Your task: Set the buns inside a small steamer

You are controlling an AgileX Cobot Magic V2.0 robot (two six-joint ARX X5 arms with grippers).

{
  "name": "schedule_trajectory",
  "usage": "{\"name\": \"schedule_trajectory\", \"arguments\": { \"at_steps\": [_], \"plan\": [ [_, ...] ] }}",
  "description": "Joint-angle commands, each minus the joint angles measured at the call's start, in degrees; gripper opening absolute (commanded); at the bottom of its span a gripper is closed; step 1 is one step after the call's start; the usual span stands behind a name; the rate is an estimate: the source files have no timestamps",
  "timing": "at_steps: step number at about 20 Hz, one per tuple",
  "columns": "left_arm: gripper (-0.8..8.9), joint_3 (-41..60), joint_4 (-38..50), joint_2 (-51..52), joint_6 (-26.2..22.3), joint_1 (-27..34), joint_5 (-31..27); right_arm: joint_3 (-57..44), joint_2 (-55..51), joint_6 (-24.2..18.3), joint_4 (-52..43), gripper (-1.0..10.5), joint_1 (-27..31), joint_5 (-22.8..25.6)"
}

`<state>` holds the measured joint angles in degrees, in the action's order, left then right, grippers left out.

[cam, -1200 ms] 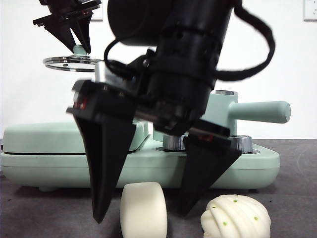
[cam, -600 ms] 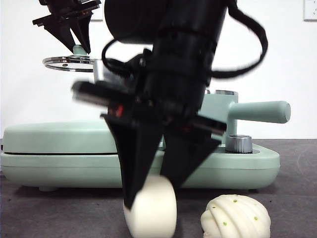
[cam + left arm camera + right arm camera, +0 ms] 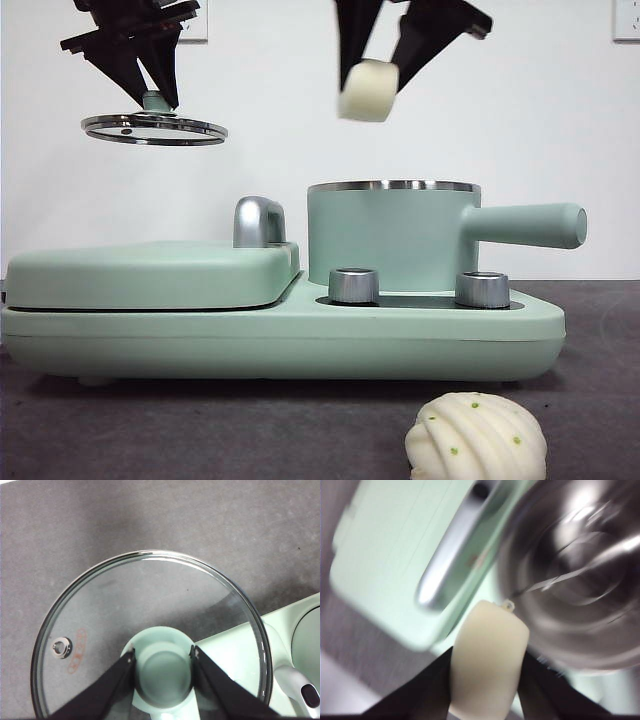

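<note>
The smooth cream-white cylindrical bun is held high in the air, clamped between the two black jaws of the right hand, above the mint-green round steamer pot with a steel rim and slightly toward the griddle side of it. In the right wrist view the same bun is seen gripped on both sides, with the pot's shiny open interior blurred beyond it and the flat mint-green hinged griddle with its chrome handle alongside. The round glass lid with a steel edge is held aloft over the griddle by the left hand — its jaws are closed on the lid's green knob. The round white ridged bun with green specks lies on the dark grey surface in front of the appliance, below the pot's long straight handle.
</note>
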<state>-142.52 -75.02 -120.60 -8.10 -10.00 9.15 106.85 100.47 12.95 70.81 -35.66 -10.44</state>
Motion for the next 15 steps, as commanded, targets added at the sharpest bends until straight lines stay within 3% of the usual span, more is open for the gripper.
{"name": "schedule_trajectory", "arguments": {
  "at_steps": [1,6,13,15],
  "plan": [
    [0.87,-2.3,0.9,0.4,0.2,-0.1,0.3,4.6,5.1,-3.0,-0.2,1.7,3.0,0.0],
    [0.87,-2.3,0.9,0.4,0.2,-0.1,0.3,10.8,14.4,-5.3,-1.1,1.7,6.0,-0.5],
    [0.87,-2.3,0.9,0.4,0.2,-0.1,0.3,11.0,20.9,-5.9,-1.5,1.7,5.9,-0.6],
    [0.87,-2.3,0.9,0.4,0.2,-0.1,0.3,11.0,21.0,-6.0,-1.6,2.2,6.0,-0.6]
  ]
}}
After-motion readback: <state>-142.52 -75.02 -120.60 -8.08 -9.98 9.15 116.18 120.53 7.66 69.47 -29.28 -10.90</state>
